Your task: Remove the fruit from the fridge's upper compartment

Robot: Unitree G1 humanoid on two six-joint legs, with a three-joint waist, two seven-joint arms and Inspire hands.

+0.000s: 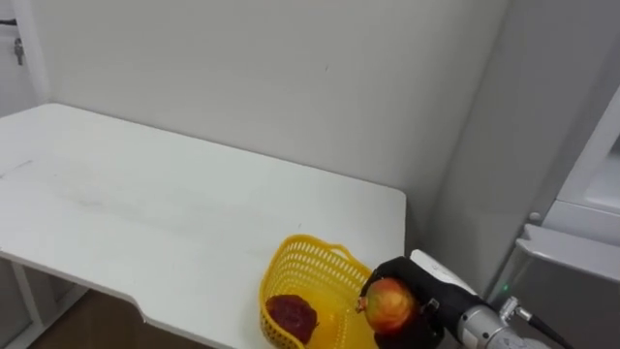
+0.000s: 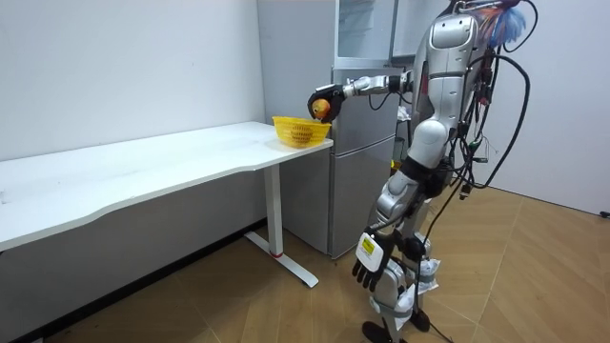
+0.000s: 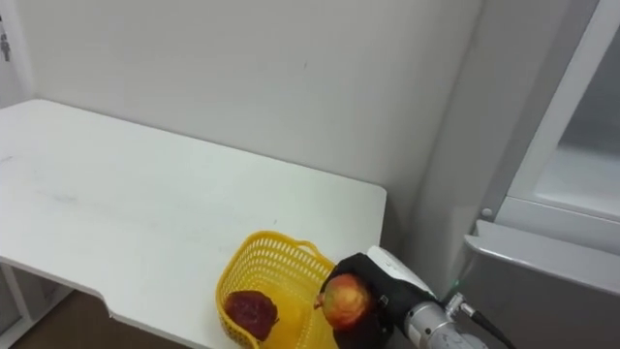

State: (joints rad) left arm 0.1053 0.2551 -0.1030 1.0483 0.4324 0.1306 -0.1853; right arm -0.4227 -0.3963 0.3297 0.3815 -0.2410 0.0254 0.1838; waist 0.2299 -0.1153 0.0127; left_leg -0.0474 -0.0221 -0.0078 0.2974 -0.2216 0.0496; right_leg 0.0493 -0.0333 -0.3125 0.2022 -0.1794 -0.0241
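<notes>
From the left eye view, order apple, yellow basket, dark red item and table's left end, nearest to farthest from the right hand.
1. apple, held in the right hand.
2. yellow basket, rim just left of it.
3. dark red item, inside the basket.
4. table's left end, far left.

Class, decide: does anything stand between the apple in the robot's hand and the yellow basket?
Nothing visible does. The right hand holds the apple at the right rim of the yellow basket. A dark red fruit lies inside, leaving room. The left hand hangs idle.
</notes>
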